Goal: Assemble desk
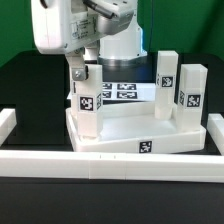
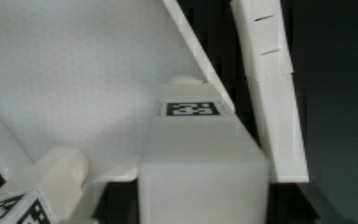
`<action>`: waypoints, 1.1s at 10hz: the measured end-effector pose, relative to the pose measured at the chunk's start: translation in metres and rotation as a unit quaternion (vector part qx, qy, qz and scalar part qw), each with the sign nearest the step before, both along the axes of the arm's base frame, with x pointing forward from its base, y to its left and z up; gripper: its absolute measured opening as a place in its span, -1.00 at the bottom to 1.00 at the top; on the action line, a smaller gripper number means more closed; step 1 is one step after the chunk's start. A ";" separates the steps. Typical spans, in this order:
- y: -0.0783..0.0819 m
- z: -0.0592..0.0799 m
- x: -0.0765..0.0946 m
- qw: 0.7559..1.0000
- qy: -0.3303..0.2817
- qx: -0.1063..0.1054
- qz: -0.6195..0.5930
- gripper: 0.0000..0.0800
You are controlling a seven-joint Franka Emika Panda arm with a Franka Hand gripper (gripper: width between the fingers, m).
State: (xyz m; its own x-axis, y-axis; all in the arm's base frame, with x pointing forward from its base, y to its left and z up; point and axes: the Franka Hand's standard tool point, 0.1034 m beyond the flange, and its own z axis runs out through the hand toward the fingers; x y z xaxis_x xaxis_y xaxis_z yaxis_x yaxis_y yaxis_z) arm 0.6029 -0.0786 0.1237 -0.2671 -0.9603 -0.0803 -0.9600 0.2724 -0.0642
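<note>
Gripper at upper left of exterior frame is at the top of a leg over the desk top's corner socket; slight tilt could cross-thread or jam it.

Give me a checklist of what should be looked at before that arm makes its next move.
1. Gripper is at the top of the first leg: ok.
2. First leg stands upright at a corner of the desk top: ok.
3. First leg is fully seated in its socket: cannot tell.
4. Gripper's hold is firm: cannot tell.
5. Second leg and third leg stand upright: ok.
</note>
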 end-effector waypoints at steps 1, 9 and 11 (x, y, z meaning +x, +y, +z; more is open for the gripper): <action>0.000 0.000 -0.001 1.000 0.003 0.000 0.023 0.19; 0.004 0.001 0.002 0.943 -0.004 -0.011 0.332 0.62; 0.006 0.003 0.003 0.902 0.002 -0.028 0.431 0.62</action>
